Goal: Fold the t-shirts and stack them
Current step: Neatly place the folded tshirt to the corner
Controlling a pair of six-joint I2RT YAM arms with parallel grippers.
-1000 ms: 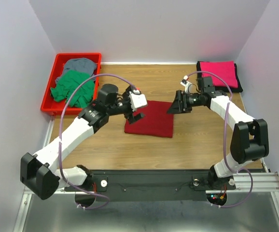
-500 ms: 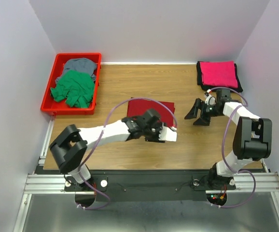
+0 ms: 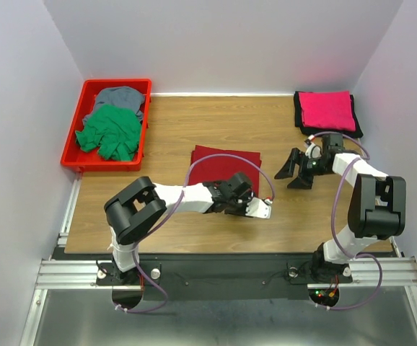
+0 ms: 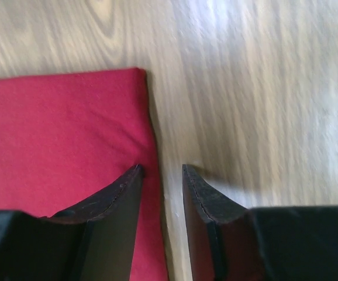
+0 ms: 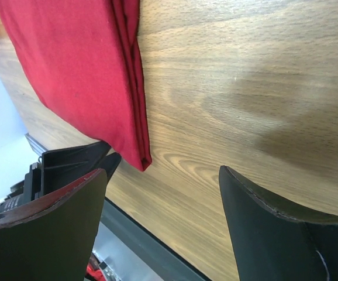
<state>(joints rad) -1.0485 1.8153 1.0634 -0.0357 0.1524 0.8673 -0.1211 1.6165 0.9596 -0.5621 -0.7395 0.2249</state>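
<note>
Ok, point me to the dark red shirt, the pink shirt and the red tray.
dark red shirt point(image 3: 221, 167), top view, middle of the folded cloth.
pink shirt point(image 3: 326, 110), top view, centre of its top face.
red tray point(image 3: 73, 130), top view, left rim.

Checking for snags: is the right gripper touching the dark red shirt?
Apart. The top view shows bare table between the right gripper and the dark red shirt.

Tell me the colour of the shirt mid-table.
The shirt is dark red; clearest in left wrist view.
</note>
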